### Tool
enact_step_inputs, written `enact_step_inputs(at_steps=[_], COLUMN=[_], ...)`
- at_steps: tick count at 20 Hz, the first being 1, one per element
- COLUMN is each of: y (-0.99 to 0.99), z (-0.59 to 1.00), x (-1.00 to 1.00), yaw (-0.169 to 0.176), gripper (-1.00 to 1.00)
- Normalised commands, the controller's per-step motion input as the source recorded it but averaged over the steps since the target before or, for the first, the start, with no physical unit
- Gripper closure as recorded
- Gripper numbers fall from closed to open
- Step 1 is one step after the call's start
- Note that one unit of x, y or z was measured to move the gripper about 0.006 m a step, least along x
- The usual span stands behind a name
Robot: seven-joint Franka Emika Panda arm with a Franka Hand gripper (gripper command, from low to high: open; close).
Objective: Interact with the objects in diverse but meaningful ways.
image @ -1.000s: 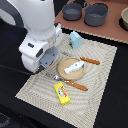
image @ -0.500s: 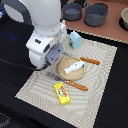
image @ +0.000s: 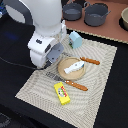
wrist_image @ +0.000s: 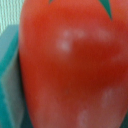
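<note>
— Where's the red tomato (wrist_image: 70, 65)?
— It fills the wrist view, blurred, right up against the camera. The white fish (image: 74, 67) lies on the tan plate (image: 64, 74).
— And the hand?
— Hidden behind the arm; can't tell if it's spread or pinching.

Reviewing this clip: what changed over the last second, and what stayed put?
The white robot arm swung toward the exterior view's right, closer to the light-blue carton. A red tomato fills the wrist view. The yellow box, tan plate and white fish stayed put.
</note>
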Motion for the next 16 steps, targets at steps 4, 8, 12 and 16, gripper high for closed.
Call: enact_step_inputs(at_steps=[4, 8, 12, 16], y=[0.18, 0.22, -0.01, -0.27], z=[0.36, 1.00, 0.92, 0.55], x=[-0.26, -0.02, 0.50, 0.71], yaw=[0.063, 0.005, -0.040, -0.058], gripper=[-1.00, -1.00, -1.00, -1.00])
